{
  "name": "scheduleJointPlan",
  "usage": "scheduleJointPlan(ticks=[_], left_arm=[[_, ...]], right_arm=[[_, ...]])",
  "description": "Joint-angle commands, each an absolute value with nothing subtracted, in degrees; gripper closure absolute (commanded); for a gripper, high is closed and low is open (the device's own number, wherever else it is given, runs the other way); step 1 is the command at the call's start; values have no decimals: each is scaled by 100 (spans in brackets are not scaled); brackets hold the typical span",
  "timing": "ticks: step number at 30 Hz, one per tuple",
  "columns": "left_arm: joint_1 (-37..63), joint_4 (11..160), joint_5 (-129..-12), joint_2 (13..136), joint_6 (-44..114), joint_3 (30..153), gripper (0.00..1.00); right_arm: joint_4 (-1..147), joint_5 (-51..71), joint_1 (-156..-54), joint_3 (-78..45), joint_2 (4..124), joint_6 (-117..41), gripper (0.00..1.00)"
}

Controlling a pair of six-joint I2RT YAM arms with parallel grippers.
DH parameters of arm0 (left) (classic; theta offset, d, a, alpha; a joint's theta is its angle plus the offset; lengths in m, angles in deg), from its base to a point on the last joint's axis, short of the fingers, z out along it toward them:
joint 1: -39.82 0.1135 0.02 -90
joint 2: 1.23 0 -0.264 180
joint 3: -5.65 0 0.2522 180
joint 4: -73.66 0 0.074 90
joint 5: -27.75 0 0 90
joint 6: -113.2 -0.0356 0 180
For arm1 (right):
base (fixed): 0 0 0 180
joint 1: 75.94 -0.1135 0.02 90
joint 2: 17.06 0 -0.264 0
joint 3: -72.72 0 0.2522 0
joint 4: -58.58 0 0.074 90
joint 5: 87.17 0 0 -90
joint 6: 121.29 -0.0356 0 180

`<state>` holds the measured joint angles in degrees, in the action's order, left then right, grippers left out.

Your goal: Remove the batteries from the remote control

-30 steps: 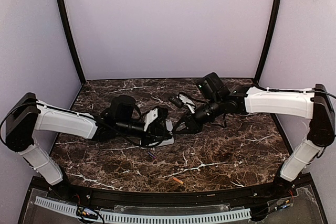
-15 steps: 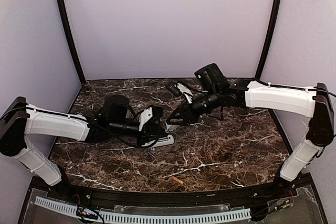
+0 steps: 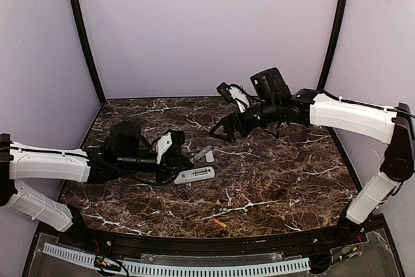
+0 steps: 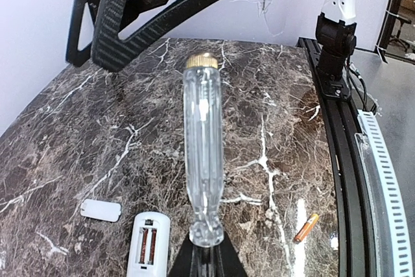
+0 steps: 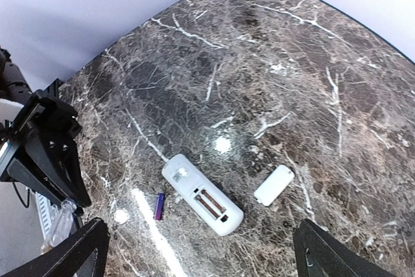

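left gripper [image 4: 203,259] clamped on clear screwdriver [image 4: 203,160], right gripper [image 3: 222,130] spread wide, remote [image 5: 201,194] lying open-compartment up, purple battery [image 5: 159,205] just beside, orange battery [image 4: 306,227] well apart

Lit brightly and evenly from above; white glare patches on the glossy table [image 5: 337,95]; soft, faint shadows; wrist views bowed at edges.

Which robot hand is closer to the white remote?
Left. The left hand, gripping a clear tool, is held well above the remote's side; the right hand hangs open farther back, well apart from it.
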<state>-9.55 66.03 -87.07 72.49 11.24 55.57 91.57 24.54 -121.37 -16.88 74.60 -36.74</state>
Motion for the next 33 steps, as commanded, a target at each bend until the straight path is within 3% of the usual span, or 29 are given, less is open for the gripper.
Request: scheduleJointPlan(ticks=[1,11,20,33], left_arm=[[-975,6690,-8238,6809,1575,5247,99],[-974,7293,-7016,5822,2226,4712,100],[-968,7953,-5603,5042,3490,4259,100],[-975,9404,-4551,5211,5208,4261,100]], right_arm=[[8879,1557,-11928,-1376,6964,-3991,1],[8183,-61,-11774,-637,6385,-4164,1],[8085,-130,-11706,-627,6555,-4075,1],[8185,-488,-11701,118,6236,-4435,1]])
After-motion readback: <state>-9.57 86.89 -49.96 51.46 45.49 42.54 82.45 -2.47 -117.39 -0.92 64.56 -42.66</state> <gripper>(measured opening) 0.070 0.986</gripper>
